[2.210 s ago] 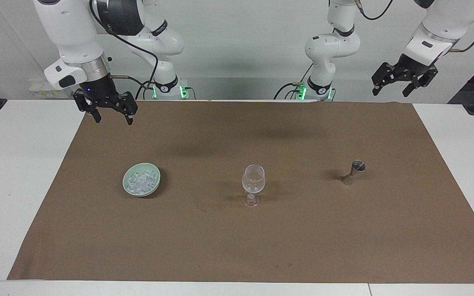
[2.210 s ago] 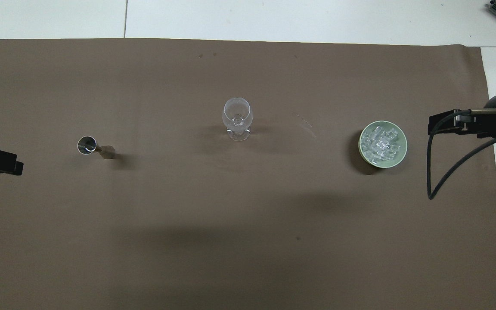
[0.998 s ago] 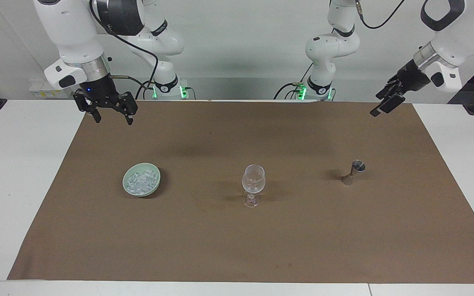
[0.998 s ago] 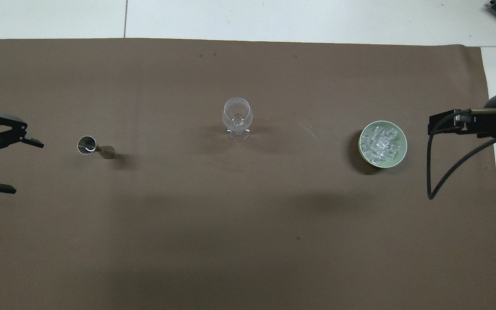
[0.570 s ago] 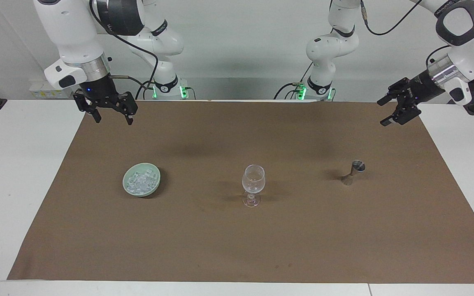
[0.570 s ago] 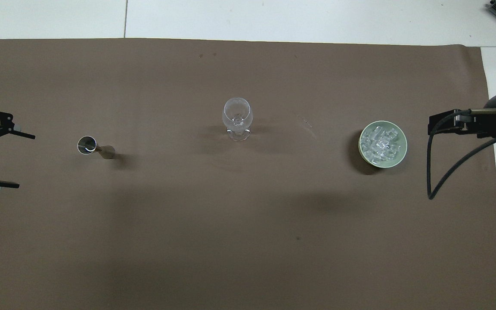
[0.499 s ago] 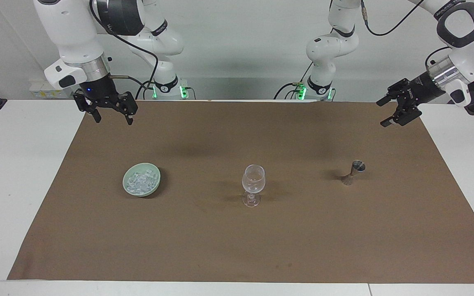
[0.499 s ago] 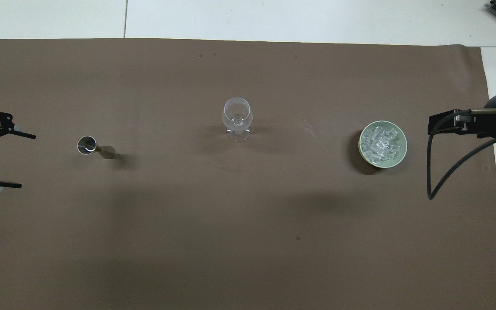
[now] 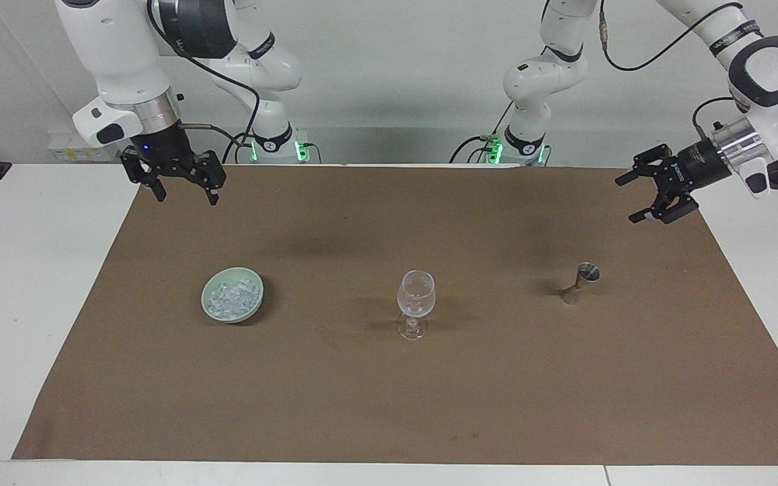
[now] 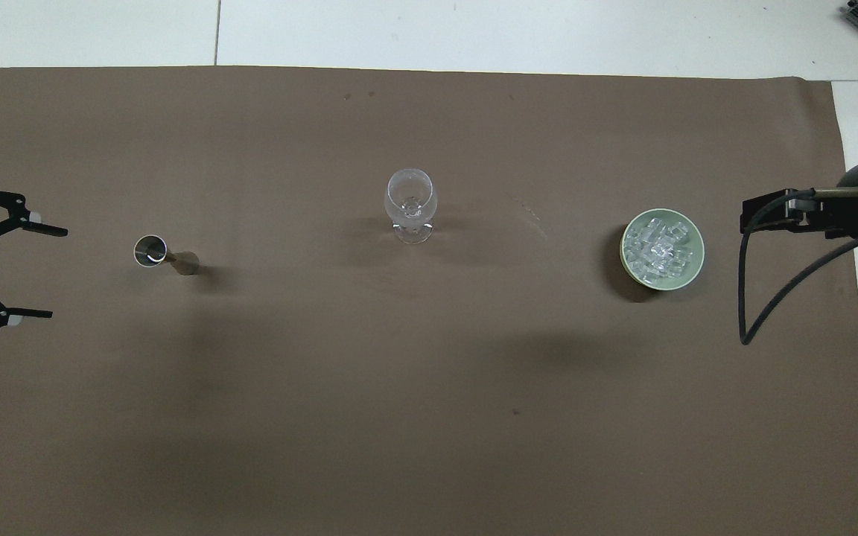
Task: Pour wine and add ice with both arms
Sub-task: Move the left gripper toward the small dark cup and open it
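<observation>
In the facing view, from the right arm's end of the surface [image 9: 24,270] to the left arm's end: the right arm comes down steeply from its base, and the right gripper [image 9: 183,192] points downward with its 2 fingers spread open, holding nothing, over the corner of the brown mat [image 9: 389,405] that lies near the robots. It waits there and has not moved compared with 2.2 seconds ago. The ice [image 9: 230,298] is piled in a pale green dish [image 9: 248,308] that stands on the mat, farther from the robots than the right gripper and well apart from it. Beside the dish, toward the middle of the mat, the wine glass [image 9: 416,297] stands upright, and beside it, toward the left arm's end, the small metal jigger [image 9: 581,282] stands upright too. These 3 things make a line across the mat with wide bare mat between them, and a large bare part of the mat lies farther from the robots. The left arm reaches in from the side with the wrist almost level, and the left gripper [image 9: 635,199] is open and empty, its fingers pointing along the mat toward the middle, over the mat's edge at the left arm's end. Earlier this gripper was higher and pointed down; now it is turned sideways and lower, nearer to the jigger but not touching it.
</observation>
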Robot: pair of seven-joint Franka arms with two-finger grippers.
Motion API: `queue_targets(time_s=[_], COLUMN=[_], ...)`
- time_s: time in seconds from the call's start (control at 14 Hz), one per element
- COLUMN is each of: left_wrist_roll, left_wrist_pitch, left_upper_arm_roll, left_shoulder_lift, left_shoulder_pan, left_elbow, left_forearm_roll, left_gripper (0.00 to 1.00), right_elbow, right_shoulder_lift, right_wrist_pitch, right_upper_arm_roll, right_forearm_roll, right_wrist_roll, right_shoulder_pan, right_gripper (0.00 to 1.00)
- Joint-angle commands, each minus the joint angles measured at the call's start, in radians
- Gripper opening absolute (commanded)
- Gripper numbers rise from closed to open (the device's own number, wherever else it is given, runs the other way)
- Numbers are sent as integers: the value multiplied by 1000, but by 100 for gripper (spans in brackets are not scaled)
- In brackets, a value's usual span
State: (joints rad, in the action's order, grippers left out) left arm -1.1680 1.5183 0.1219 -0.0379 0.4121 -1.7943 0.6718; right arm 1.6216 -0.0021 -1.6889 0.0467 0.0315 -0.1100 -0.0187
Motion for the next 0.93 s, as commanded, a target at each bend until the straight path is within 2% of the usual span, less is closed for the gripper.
queue_targets(time_s=[0.0, 0.36, 0.64, 0.86], left_wrist_roll=[-13, 16, 71, 203], left_wrist_pitch=[20, 51, 68, 54], left_upper_arm_roll=[9, 10, 10, 12], left_shoulder_lift=[-55, -161, -249, -325], left_shoulder_pan=[54, 109, 112, 154], left_elbow=[-22, -19, -23, -22], left_forearm_roll=[69, 123, 163, 202], left_gripper=[100, 100, 100, 100], right_elbow=[-3, -3, -3, -3], right_shoulder_lift=[2, 2, 2, 2], right_wrist_pitch=[2, 2, 2, 2], right_upper_arm_roll=[-1, -1, -1, -1], right_forearm_roll=[-16, -16, -16, -16], right_wrist_roll=[21, 21, 21, 21], right_shoulder_pan=[-6, -6, -6, -6], right_gripper=[100, 100, 100, 100])
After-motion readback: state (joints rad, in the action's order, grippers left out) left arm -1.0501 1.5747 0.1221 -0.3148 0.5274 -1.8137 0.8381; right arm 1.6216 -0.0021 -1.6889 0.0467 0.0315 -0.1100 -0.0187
